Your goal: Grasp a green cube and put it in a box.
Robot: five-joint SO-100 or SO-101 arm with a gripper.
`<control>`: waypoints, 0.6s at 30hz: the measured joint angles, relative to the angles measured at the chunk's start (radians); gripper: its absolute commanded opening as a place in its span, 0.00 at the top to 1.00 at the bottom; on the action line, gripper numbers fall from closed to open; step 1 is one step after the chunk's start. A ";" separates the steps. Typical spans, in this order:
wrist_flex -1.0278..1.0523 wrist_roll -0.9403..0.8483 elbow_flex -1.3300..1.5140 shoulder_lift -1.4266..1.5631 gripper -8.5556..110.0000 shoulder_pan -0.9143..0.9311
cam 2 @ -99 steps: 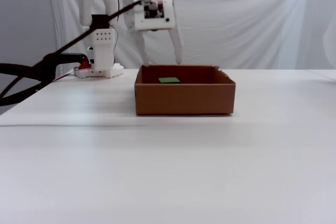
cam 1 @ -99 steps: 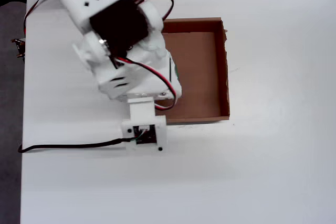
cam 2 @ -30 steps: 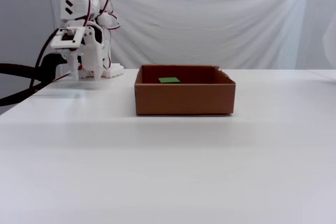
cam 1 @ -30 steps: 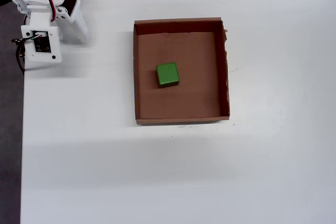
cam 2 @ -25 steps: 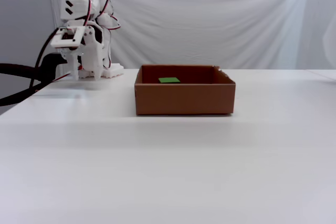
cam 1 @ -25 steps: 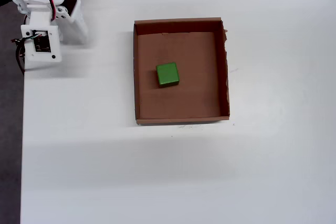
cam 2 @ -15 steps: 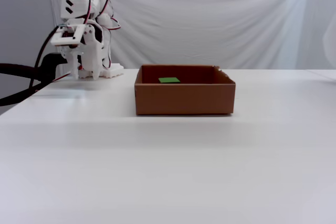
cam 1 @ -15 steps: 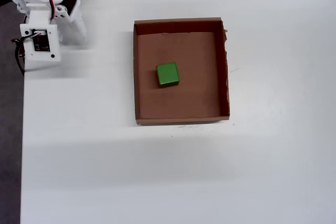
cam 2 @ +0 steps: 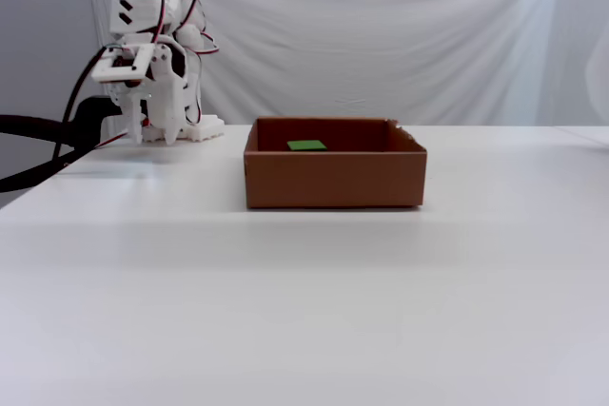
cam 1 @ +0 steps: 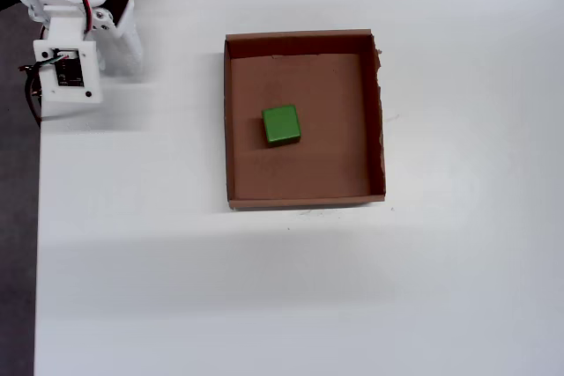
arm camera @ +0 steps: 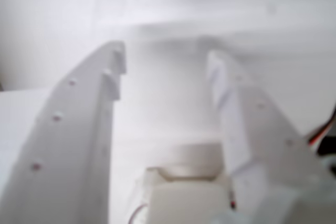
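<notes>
The green cube [cam 1: 281,125] lies flat on the bottom of the brown cardboard box [cam 1: 228,129], a little left of its middle. In the fixed view only the cube's top [cam 2: 306,145] shows above the box's front wall [cam 2: 333,180]. My gripper [cam 1: 123,48] is folded back near the arm's base, well left of the box, with its fingers pointing down at the table in the fixed view [cam 2: 158,134]. In the wrist view the gripper [arm camera: 164,61] has its two white fingers apart with nothing between them. The cube and the box are out of the wrist view.
The white table's left edge [cam 1: 37,244] runs down the overhead view. The arm's base [cam 2: 195,128] stands at the back left, with black cables [cam 2: 38,145] trailing off to the left. A white cloth backdrop [cam 2: 381,35] hangs behind the table.
</notes>
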 measured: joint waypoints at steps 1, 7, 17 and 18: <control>0.000 0.000 0.000 0.000 0.80 0.000; 0.000 0.000 0.000 0.000 0.79 0.011; 0.000 0.000 0.000 0.000 0.76 0.011; 0.000 0.005 0.000 0.000 0.75 0.011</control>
